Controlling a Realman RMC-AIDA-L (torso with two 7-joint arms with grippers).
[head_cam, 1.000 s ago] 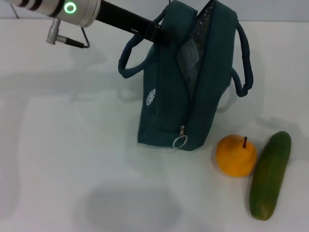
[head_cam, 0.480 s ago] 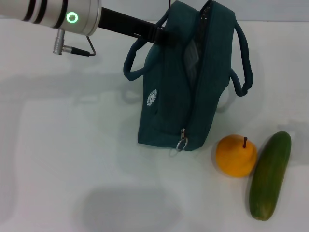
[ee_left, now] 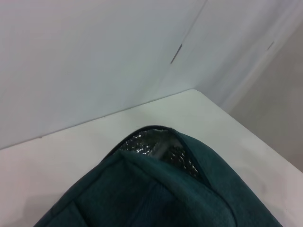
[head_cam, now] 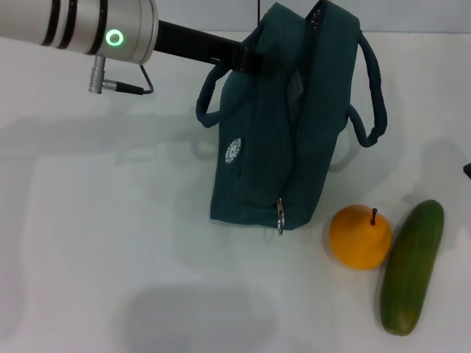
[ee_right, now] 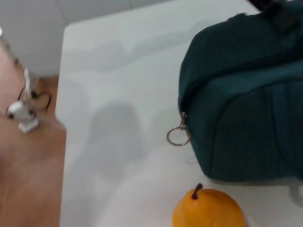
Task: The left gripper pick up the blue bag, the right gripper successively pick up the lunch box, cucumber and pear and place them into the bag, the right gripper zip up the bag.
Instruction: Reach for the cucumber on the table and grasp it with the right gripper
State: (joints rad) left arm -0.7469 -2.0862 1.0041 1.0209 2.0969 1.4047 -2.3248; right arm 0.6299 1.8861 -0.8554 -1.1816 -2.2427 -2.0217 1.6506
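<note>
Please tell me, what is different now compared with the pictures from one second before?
The left end effector, gripping the blue bag at its top, moved slightly toward the robot's right, tilting the bag more upright; the zipper ring swung edge-on. The pear and cucumber stayed put.

Blue bag point(head_cam: 272, 132): matt woven cloth, crinkled foil lining point(ee_left: 156, 146), metal ring pull point(ee_right: 177, 136); pear point(head_cam: 360, 237) and cucumber point(head_cam: 412, 266) smooth, slightly glossy.

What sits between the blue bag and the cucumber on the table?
The pear, in the head view: just right of the blue bag, with the cucumber beside it.
</note>
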